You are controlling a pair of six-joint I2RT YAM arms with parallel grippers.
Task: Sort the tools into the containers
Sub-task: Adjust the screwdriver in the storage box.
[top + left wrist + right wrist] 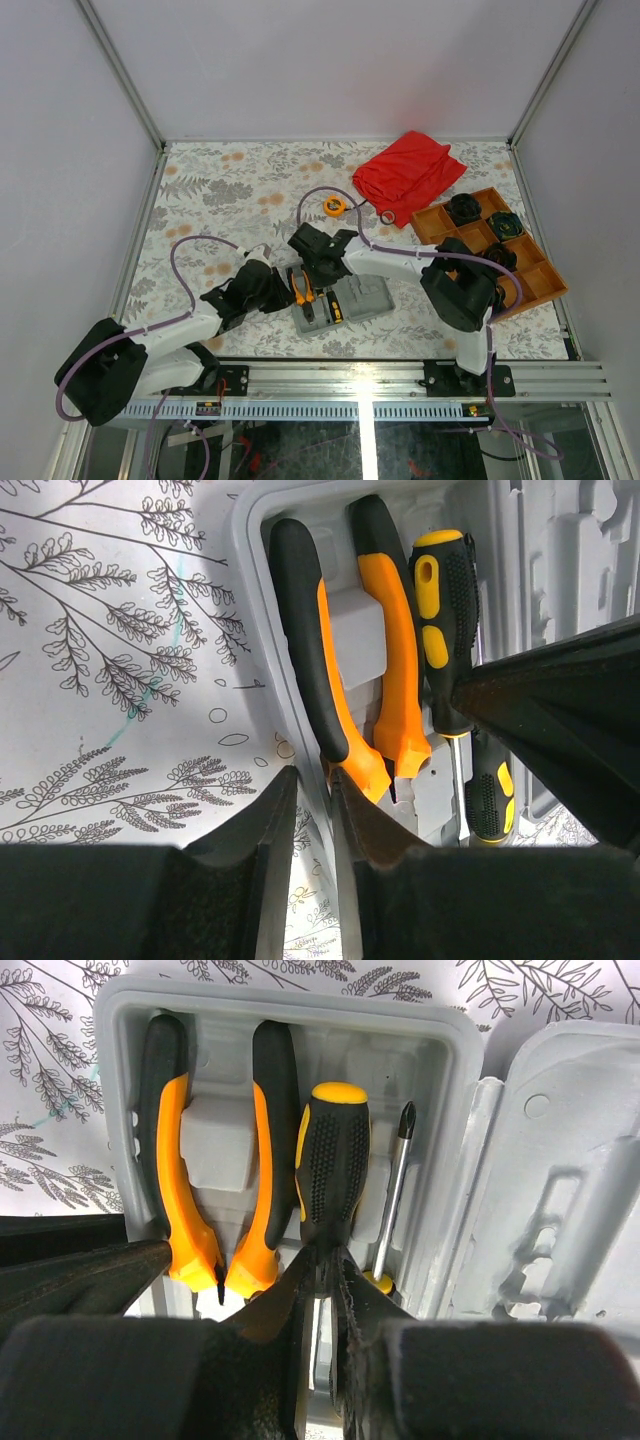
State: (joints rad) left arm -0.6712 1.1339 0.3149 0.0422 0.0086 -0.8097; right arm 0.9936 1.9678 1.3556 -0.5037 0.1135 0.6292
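Right gripper (323, 1272) first: my dark fingers there pinch the neck of the big screwdriver (332, 1170), whose black-and-yellow handle points straight ahead of them inside the grey tray (440, 1030). Just right of it lies a small screwdriver (397, 1180), tip pointing away. Just left sit the pliers (170, 1160), handles away from me around a grey block. My left gripper (313, 810) hangs at the tray's left wall, its fingers a narrow slit apart with the rim running into the gap. I cannot tell whether it grips anything. Further right lies the second tray (570, 1160), joined on. Well beyond both grippers, the tape measure (334, 206) sits on the table (220, 190).
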